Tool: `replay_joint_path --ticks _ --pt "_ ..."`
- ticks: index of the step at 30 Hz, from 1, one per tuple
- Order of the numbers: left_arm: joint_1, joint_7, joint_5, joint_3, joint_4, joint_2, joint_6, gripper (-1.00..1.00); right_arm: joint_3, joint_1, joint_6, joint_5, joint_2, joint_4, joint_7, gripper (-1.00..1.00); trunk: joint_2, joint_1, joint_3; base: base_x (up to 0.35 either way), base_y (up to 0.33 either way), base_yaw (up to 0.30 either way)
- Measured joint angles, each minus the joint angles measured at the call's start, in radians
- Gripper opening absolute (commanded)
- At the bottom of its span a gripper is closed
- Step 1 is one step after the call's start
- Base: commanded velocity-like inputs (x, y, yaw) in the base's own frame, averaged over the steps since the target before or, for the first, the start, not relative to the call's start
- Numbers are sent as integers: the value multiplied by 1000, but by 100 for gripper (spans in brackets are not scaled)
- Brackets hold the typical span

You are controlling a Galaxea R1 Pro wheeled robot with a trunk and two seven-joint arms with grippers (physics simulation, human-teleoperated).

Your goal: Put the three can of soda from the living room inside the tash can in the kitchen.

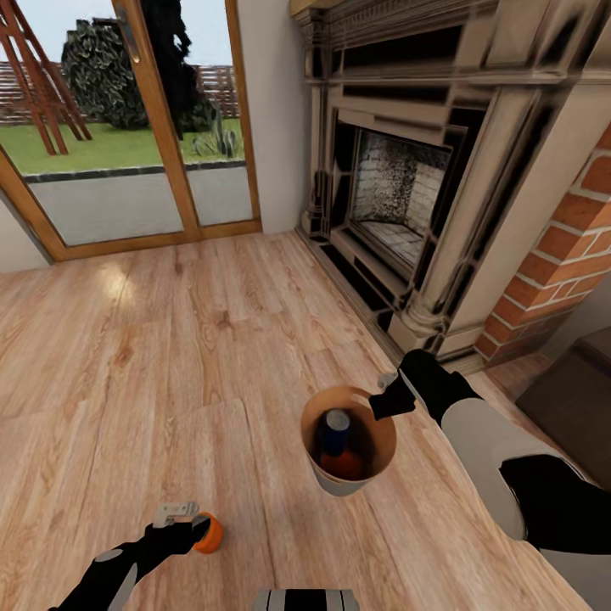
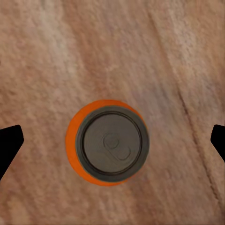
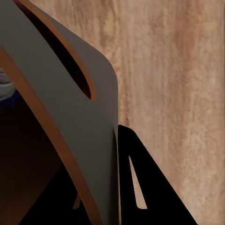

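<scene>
Soda cans are what I'm collecting, and I read this as the last pickup in the living room, with the carry to the kitchen still to come. Biggest thing near me is the fireplace (image 1: 399, 187), well beyond my right gripper (image 1: 392, 399), with the glass doors (image 1: 127, 127) far ahead of the left one and wood floor (image 1: 170, 339) under everything.

My right gripper is pinching the rim of the trash can (image 1: 348, 454): in the right wrist view one finger (image 3: 140, 187) lies flat against the grey outer wall (image 3: 61, 98), and the other is inside, partly in view. In the bin I can see a blue can (image 1: 336, 431) over something orange (image 1: 344, 465), probably a second can.

The third, an orange can (image 2: 108, 143), stands upright on the floor directly below my left gripper (image 1: 182, 519). The left wrist view shows both fingertips (image 2: 9, 145) spread wide either side of it, touching nothing.

Next I'd lower the left gripper straight down around the can, close, lift, and swing it over the bin's mouth, keeping the bin steady.
</scene>
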Motion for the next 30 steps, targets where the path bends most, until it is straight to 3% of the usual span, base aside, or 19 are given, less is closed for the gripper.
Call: replay_joint_path --ticks 12,24,30 --pt "0 0 -3 -1 2 0 1 100 0 -2 0 -1 0 0 0 -100 0 0 0 119 0 0" --pt "0 1 0 0 5 0 1 100 0 -1 1 -2 -1 0 1 -100 0 0 0 13 0 0" --pt "0 -1 0 0 10 0 3 100 1 -1 0 2 0 1 1 -100 -1 3 -23 0 0 0"
